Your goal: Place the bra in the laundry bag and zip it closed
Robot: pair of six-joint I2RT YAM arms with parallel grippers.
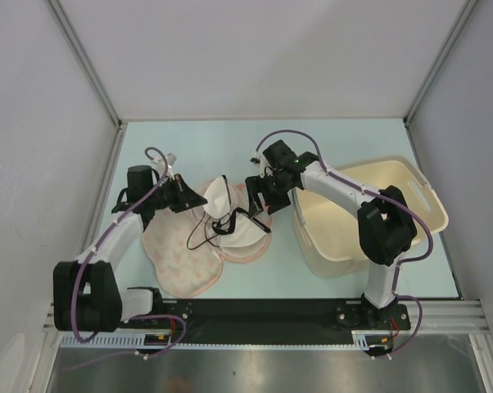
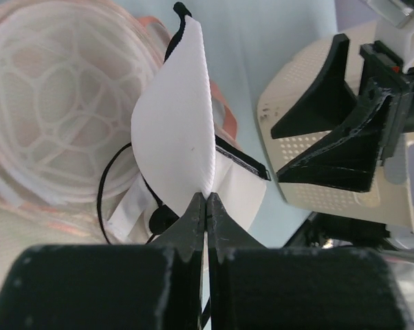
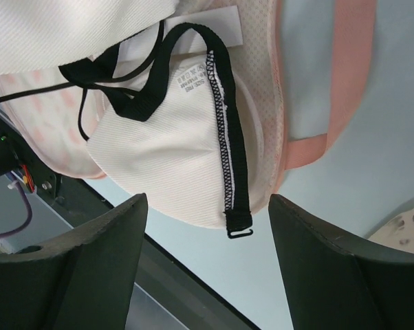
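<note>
We see the cream basket (image 1: 394, 176) on the right, and beside it on the left the laundry bag (image 1: 185, 266) lying flat with the bra (image 1: 242, 233) across its far lobe. Our left gripper (image 2: 205, 199) pinches one cup upright, while our right gripper (image 3: 205, 203) hangs spread above the other.

Left gripper (image 2: 205, 203): jaws pinched shut on the bra (image 2: 174, 130), white cup upright. Laundry bag (image 2: 52, 103) at left; cream basket (image 2: 279, 103) at right.
</note>
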